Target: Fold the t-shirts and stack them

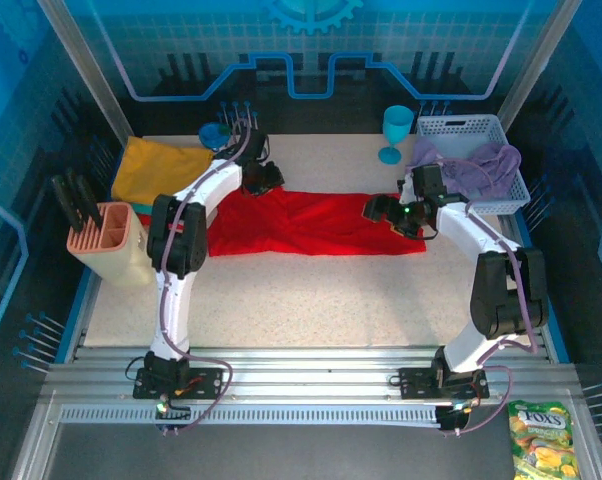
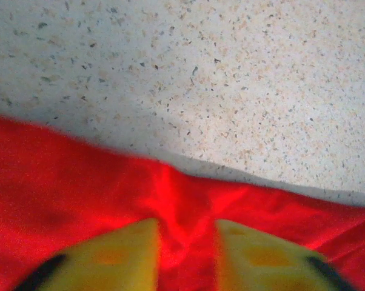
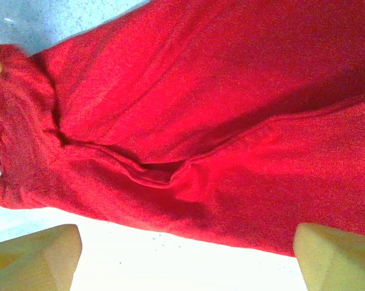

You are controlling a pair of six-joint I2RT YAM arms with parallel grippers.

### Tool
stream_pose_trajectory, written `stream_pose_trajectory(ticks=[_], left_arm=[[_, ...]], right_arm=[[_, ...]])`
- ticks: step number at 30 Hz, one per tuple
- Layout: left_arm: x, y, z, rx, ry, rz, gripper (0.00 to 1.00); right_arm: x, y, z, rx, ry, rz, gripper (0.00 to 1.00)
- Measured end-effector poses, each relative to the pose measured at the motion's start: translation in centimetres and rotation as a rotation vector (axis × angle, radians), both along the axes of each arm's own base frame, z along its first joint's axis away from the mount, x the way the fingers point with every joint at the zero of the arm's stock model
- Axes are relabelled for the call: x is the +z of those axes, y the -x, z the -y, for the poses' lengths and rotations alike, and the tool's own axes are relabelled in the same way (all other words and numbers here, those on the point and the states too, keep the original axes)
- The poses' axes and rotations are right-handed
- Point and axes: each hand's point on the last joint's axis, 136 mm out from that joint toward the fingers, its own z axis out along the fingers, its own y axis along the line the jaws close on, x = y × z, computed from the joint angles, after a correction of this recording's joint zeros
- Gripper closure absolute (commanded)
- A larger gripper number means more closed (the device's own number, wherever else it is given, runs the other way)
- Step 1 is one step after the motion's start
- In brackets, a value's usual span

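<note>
A bright red t-shirt (image 1: 311,222) lies spread in a long band across the middle of the table. My left gripper (image 1: 264,180) is at the shirt's far left edge. In the left wrist view its yellow fingers (image 2: 119,257) stand a little apart over the red t-shirt (image 2: 67,188), with a raised crease of cloth between them, so the left gripper (image 2: 187,242) is open. My right gripper (image 1: 381,210) hovers over the shirt's right end. It is wide open (image 3: 185,245) above the hem of the red t-shirt (image 3: 219,121). A lavender t-shirt (image 1: 476,165) hangs out of the basket. A folded mustard-yellow t-shirt (image 1: 161,165) tops a pile at far left.
The white lattice basket (image 1: 461,125) stands at the back right, with a blue goblet (image 1: 396,130) beside it. A blue cup (image 1: 216,133) sits at the back behind the left gripper. A peach holder with black handles (image 1: 106,235) stands at the left edge. Bare speckled table (image 1: 311,300) lies in front of the shirt.
</note>
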Motion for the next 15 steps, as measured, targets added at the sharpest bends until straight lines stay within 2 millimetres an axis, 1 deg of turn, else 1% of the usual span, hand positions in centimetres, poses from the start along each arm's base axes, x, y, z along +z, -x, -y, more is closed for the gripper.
stream_pose_trajectory(ticks=[1,2,3,5,8,10,12,14,15], left_arm=[[-0.4,0.0,0.0,-0.006,-0.005,-0.006,0.41],[-0.7,0.2,0.0,-0.011,-0.011,-0.016,0.3],[-1.0,0.5,-0.1,-0.014,-0.016,-0.03,0.27],[-1.0,0.8,-0.2,-0.017,-0.021,-0.039,0.25],[-0.5,2.0,-0.6,-0.028,-0.034,-0.048,0.22],[0.7,3.6,-1.1,-0.031,-0.037,-0.056,0.22],[2.9,5.7,-1.9,-0.028,-0.025,-0.043,0.22],[5.3,7.8,-2.8,-0.021,-0.004,-0.017,0.24],[6.6,8.9,-3.3,-0.013,0.012,0.001,0.25]], right_arm=[[0.0,0.1,0.0,0.003,0.003,0.0,0.08],[0.0,0.2,0.1,0.004,0.007,-0.002,0.08],[0.2,0.3,0.2,0.006,0.012,0.0,0.08],[0.5,0.5,0.6,0.001,0.026,0.007,0.08],[1.0,0.7,2.3,-0.039,0.066,0.022,0.07],[1.0,1.0,4.0,-0.082,0.093,0.017,0.09],[0.4,1.4,5.8,-0.128,0.116,-0.001,0.12],[-0.6,1.9,7.1,-0.159,0.135,-0.026,0.12],[-0.9,2.1,7.3,-0.162,0.144,-0.033,0.12]])
